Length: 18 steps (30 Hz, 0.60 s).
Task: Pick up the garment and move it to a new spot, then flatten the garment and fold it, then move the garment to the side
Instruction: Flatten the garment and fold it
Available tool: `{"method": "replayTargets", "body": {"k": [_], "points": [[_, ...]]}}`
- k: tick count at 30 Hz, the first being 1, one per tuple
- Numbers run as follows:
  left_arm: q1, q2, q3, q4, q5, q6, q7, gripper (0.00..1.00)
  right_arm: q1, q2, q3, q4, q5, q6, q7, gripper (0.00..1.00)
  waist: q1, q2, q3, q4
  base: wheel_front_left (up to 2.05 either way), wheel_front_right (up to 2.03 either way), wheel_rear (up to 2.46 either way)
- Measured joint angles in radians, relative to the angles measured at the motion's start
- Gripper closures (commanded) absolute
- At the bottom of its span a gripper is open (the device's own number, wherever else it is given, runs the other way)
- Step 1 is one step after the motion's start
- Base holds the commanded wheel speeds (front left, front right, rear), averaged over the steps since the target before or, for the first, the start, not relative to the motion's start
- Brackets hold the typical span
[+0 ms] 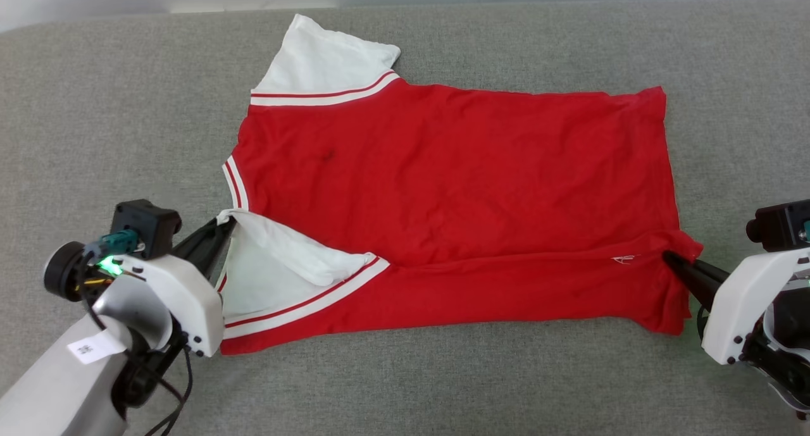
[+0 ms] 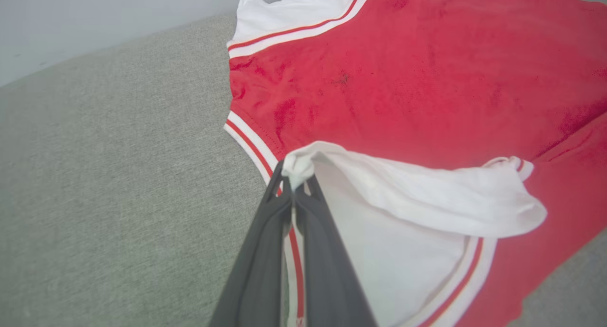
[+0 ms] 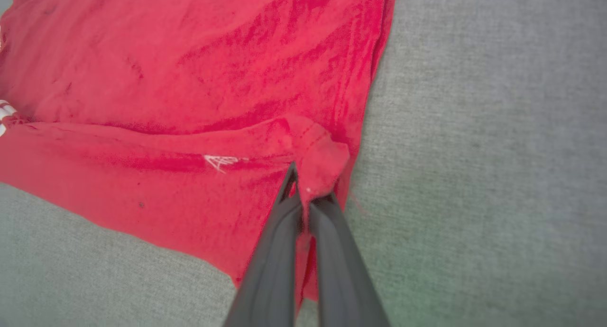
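- We find the garment [image 1: 455,189] spread on the grey fabric surface [image 1: 114,94], with its near long edge turned over onto the red body.
- We record the left gripper [image 1: 223,226] clamped on the tip of the near white sleeve [image 1: 278,259]. The sleeve is lifted and folded inward.
- We record the right gripper [image 1: 669,257] pinched closed on the near hem corner at the garment's right end.
- The far white sleeve [image 1: 323,59] lies flat.

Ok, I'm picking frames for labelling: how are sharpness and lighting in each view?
Head view: even soft light, garment edges crisp. Left wrist view: wide-angle bend, left hand slightly soft. Right wrist view: fabric smeared, green tint on the grey surface beside the right hand.
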State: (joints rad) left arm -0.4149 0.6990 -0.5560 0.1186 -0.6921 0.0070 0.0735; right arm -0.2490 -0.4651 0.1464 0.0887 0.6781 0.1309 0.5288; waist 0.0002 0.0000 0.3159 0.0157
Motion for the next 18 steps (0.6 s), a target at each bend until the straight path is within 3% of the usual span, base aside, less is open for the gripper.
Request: {"method": "replayTargets", "body": {"k": [3, 4, 5, 6, 7, 8, 14, 18], "points": [[-0.030, -0.028, -0.015, 0.050, 0.004, -0.008, 0.004, 1.00, -0.011, 0.010, 0.006, 0.018, -0.011, 0.000, -0.004, 1.00, 0.0000, 0.0000, 0.006, -0.001, 0.00, 0.00, 0.00], [-0.040, -0.041, -0.012, 0.070, 0.001, -0.006, 0.002, 0.65, -0.016, 0.012, 0.009, 0.026, -0.014, 0.000, -0.005, 1.00, -0.0001, 0.0000, 0.007, -0.001, 0.00, 0.00, 0.00], [-0.047, -0.054, -0.010, 0.086, -0.001, 0.000, -0.001, 0.00, -0.019, 0.015, 0.009, 0.034, -0.023, 0.000, -0.006, 1.00, 0.0000, 0.0000, 0.006, -0.001, 0.00, 0.00, 0.00], [-0.052, -0.063, -0.010, 0.103, -0.008, 0.002, -0.001, 0.00, -0.020, 0.020, 0.005, 0.045, -0.032, 0.000, -0.010, 1.00, -0.0001, 0.0001, 0.005, -0.001, 0.00, 0.00, 0.00], [-0.056, -0.072, -0.007, 0.116, -0.009, 0.004, -0.008, 0.00, -0.022, 0.028, -0.004, 0.057, -0.038, 0.000, -0.016, 0.29, 0.0000, 0.0000, 0.003, -0.001, 0.00, 0.00, 0.00], [-0.063, -0.080, -0.003, 0.127, -0.009, 0.007, -0.016, 0.00, -0.026, 0.037, -0.008, 0.067, -0.039, 0.000, -0.016, 0.00, 0.0000, 0.0000, 0.000, -0.001, 0.00, 0.00, 0.00], [-0.063, -0.101, 0.026, 0.164, -0.020, 0.041, -0.074, 0.00, -0.038, 0.033, 0.026, 0.054, -0.087, 0.000, -0.021, 0.00, -0.0002, 0.0000, -0.035, -0.002, 0.00, 0.00, 0.00], [-0.018, -0.106, 0.056, 0.151, -0.043, 0.095, -0.094, 0.00, -0.024, 0.038, 0.017, 0.039, -0.097, 0.000, -0.007, 0.00, -0.0001, 0.0000, -0.070, -0.001, 0.00, 0.00, 0.00]]}}
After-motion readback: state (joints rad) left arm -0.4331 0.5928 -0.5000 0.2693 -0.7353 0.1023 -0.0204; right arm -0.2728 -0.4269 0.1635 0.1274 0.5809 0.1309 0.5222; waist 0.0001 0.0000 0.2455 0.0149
